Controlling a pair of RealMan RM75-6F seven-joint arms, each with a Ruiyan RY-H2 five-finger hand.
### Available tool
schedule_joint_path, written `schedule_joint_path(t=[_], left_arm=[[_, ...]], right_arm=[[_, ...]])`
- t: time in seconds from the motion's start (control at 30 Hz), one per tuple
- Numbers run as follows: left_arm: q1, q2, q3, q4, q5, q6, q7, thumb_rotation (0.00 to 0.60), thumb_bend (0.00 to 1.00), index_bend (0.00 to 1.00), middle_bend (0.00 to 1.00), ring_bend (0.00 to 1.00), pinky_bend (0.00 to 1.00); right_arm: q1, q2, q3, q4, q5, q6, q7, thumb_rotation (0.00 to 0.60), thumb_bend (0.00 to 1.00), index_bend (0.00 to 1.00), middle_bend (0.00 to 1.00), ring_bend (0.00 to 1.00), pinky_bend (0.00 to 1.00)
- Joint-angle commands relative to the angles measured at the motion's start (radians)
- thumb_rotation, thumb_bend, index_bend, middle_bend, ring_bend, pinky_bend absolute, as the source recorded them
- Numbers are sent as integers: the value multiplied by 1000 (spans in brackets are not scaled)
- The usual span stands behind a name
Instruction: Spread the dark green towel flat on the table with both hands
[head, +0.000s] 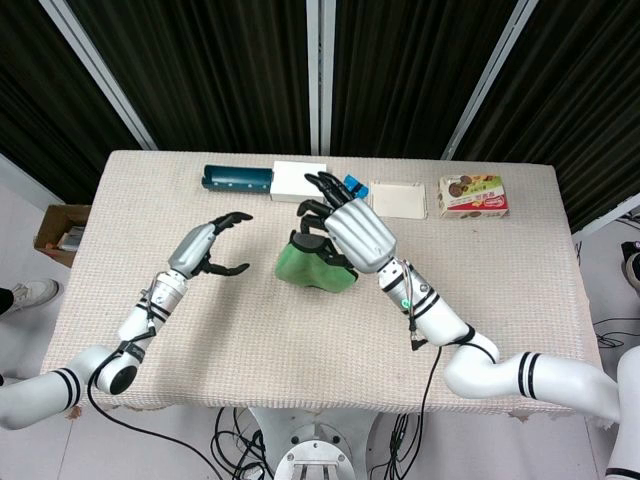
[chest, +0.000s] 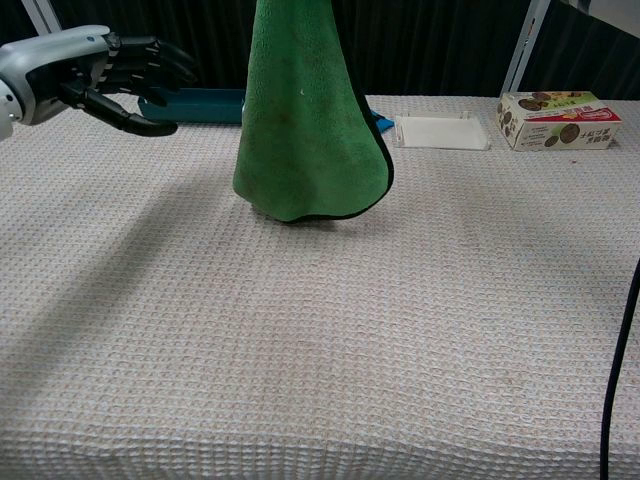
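The dark green towel (head: 312, 265) hangs bunched from my right hand (head: 352, 232), which grips its top above the middle of the table (head: 300, 350). In the chest view the towel (chest: 310, 120) drops as a long cone from the top edge, with its lower hem at or just above the tabletop; the right hand is out of that frame. My left hand (head: 207, 248) hovers left of the towel, fingers apart and curved, holding nothing. That same left hand (chest: 95, 72) shows at the upper left of the chest view, apart from the cloth.
Along the far edge lie a teal box (head: 237, 180), a white box (head: 299, 181), a small blue item (head: 355, 184), a white tray (head: 398, 198) and a snack box (head: 472, 196). A cardboard box (head: 62, 232) sits on the floor at left.
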Motion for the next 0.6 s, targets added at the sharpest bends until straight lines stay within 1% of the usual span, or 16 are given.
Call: schedule_joint_path(t=[0.03,0.33,0.47,0.6], left_arm=[[2,1,-1,0,-5,4,2,600,202,207,187,192,215],[2,5,-1,2,-11,4,0,600,202,207,186,192,215],[-17,13,-4,9,-17,-34,-17,600,203,222,187,193,215],[-56,2,-30,37,-38,-95,-76,600,208,239,187,193,215]], right_arm=[[-1,2,0,-2,-1,1,0,600,489,778,320,0,0],[-8,9,-4,-14,-2,8,-4,600,489,778,320,0,0],[-7,20,-6,-25,-21,12,-8,600,491,779,320,0,0],[-4,32,-6,-45,-44,14,2,600,493,778,319,0,0]])
